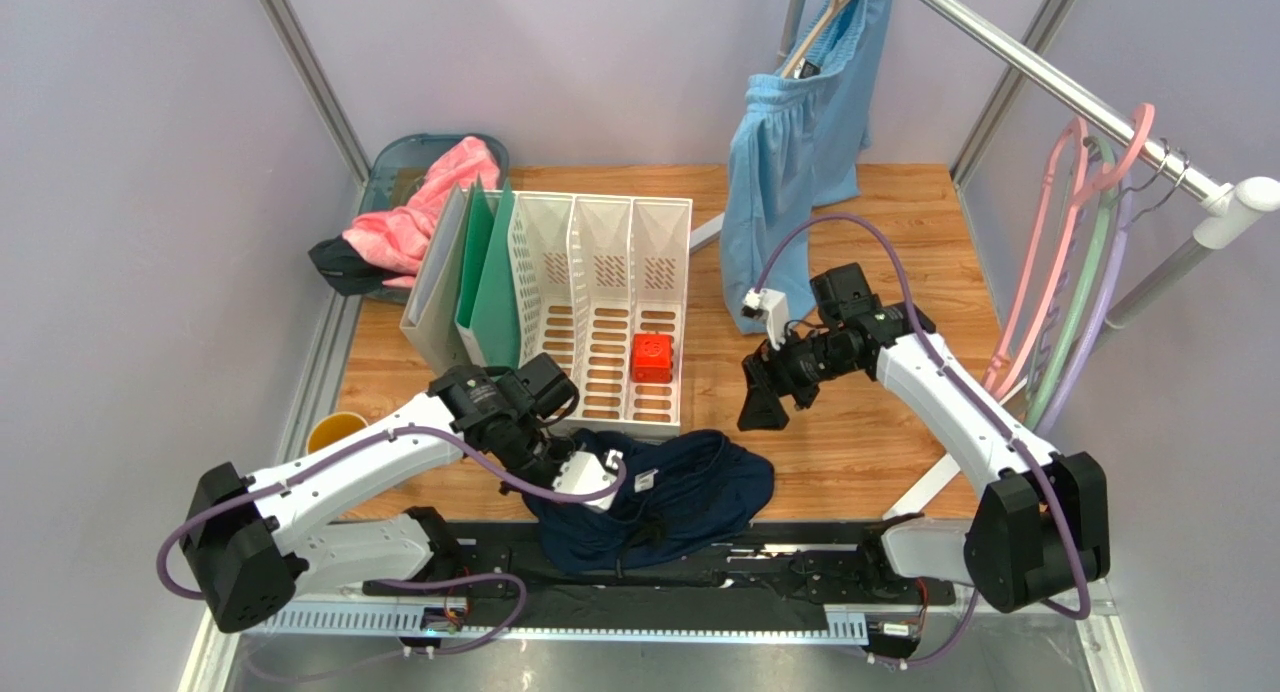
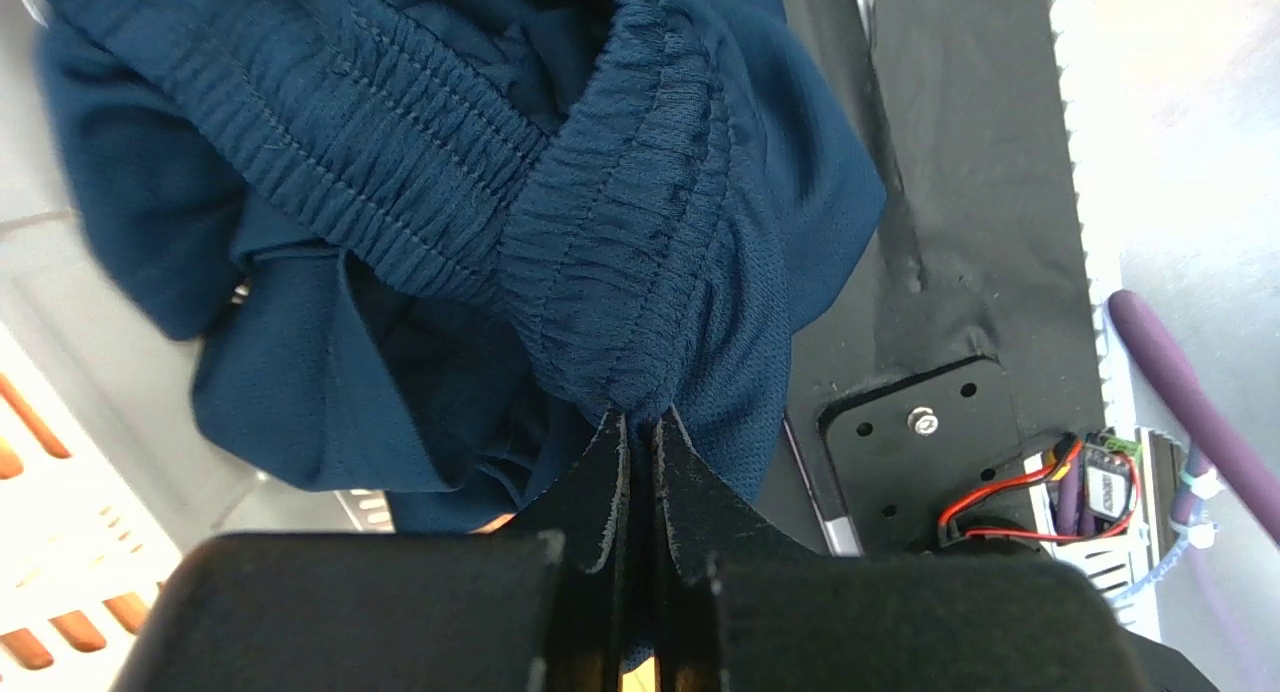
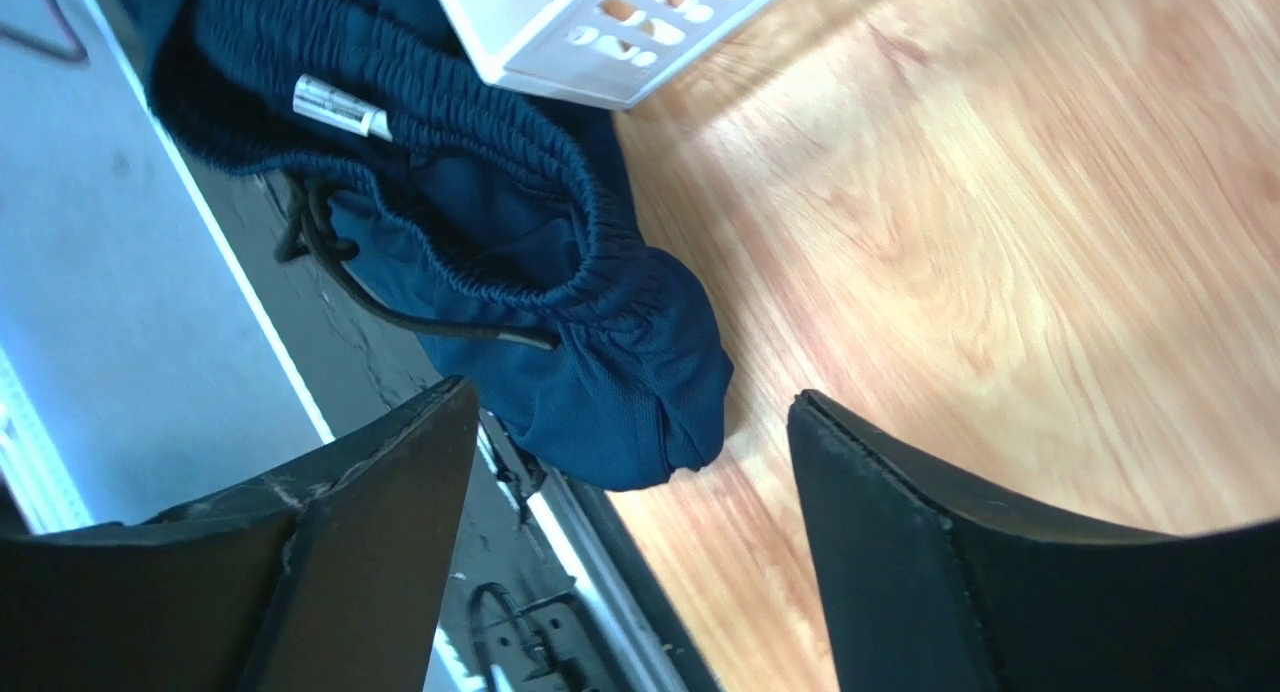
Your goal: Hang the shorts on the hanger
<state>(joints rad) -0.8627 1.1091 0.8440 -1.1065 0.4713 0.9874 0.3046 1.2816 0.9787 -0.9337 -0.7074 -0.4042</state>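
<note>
the left gripper pinches only a thin fold of the shorts, which may slip out on lifting, while the right gripper hangs spread.

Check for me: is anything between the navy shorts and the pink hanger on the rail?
Yes: the right arm stretches across the table between the shorts, pinched by the left gripper at the near edge, and the pink hanger on the rail at right. Nothing else visible blocks the way.
</note>
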